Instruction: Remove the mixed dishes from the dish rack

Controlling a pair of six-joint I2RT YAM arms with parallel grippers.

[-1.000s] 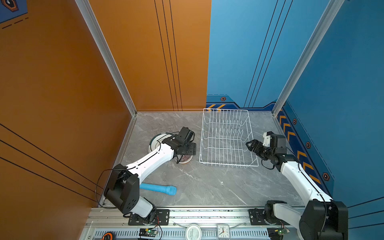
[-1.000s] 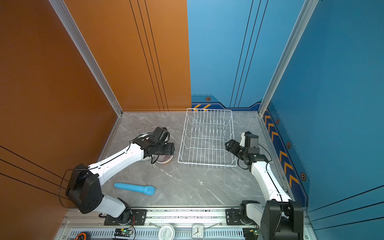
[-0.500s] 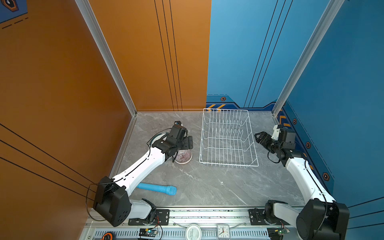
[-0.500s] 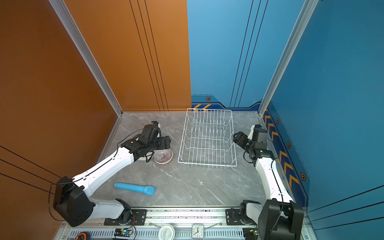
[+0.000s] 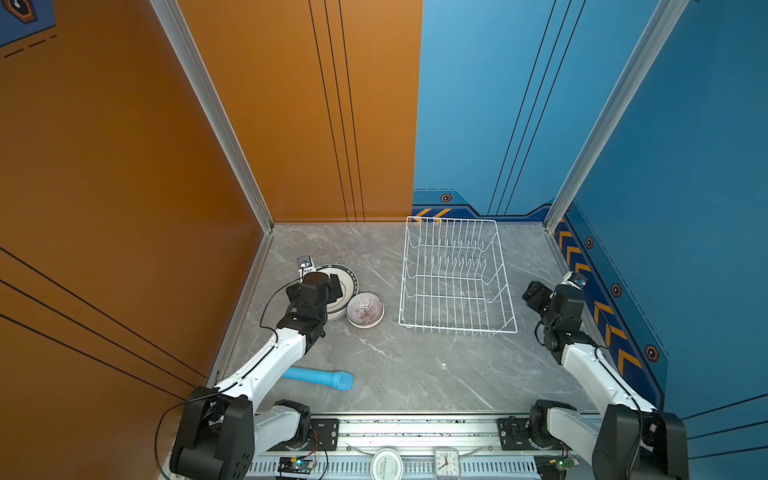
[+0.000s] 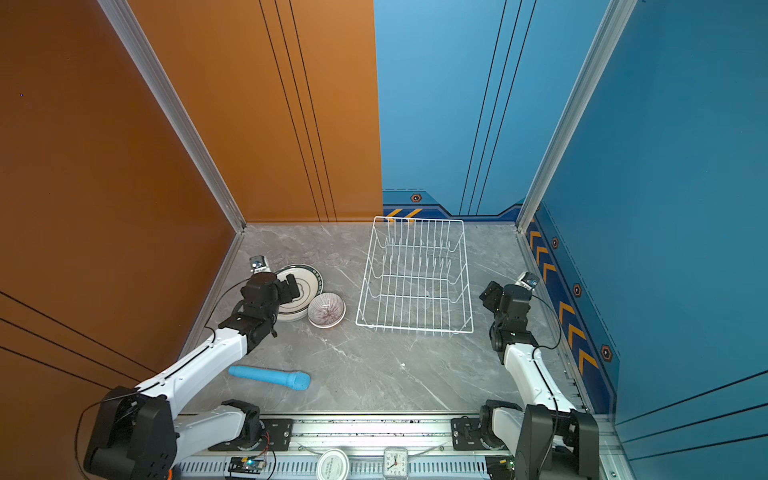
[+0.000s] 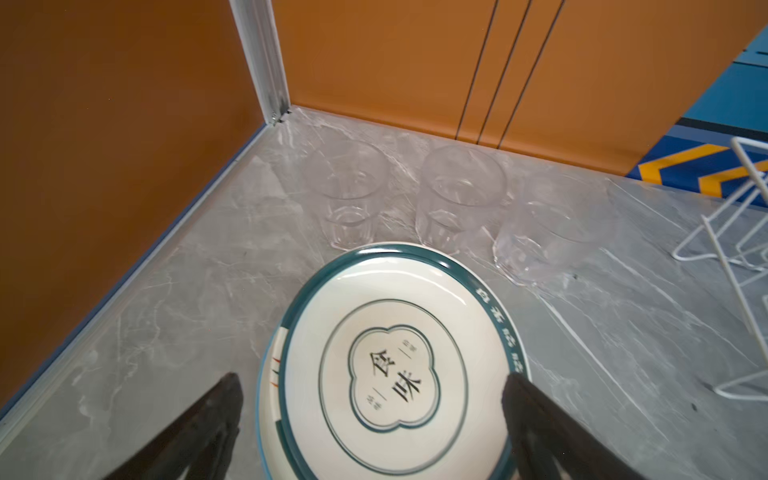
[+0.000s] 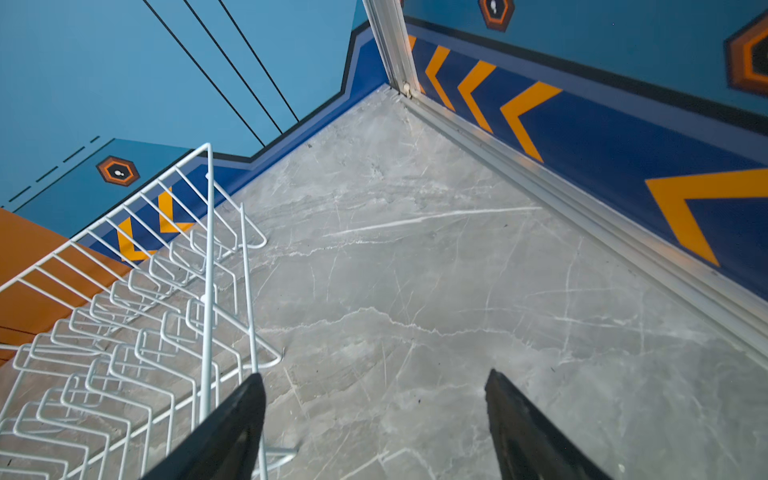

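The left gripper [image 5: 334, 286] hangs over the stack of dark-rimmed plates [image 5: 348, 275] at the left of the table [image 5: 415, 365]. A second ago it was lower right of there, over the striped bowl [image 5: 365, 309], hiding most of it. Now it has drawn back to the left and the bowl sits open to view, upright, touching the near-right edge of the plates, about where it was. In the left wrist view the gripper's [image 7: 372, 382] black fingers [image 7: 216, 415] are spread wide, one on each side of the top plate, with nothing gripped.

Three clear glass tumblers [image 7: 349, 187] stand in a row just beyond the plates, toward the far wall.

The dish rack [image 5: 455, 297] stands where it did, right of the bowl and apart from it.

The right gripper [image 5: 534, 293] was close against the rack's right side a second ago; it now sits farther right, clear of the wire. In the right wrist view its [image 8: 374, 378] fingers [image 8: 245, 411] are parted over bare table, holding nothing, with the rack's [image 8: 208, 249] right side beside them.

The blue cylinder [image 5: 318, 378] lies unmoved near the left arm's base.
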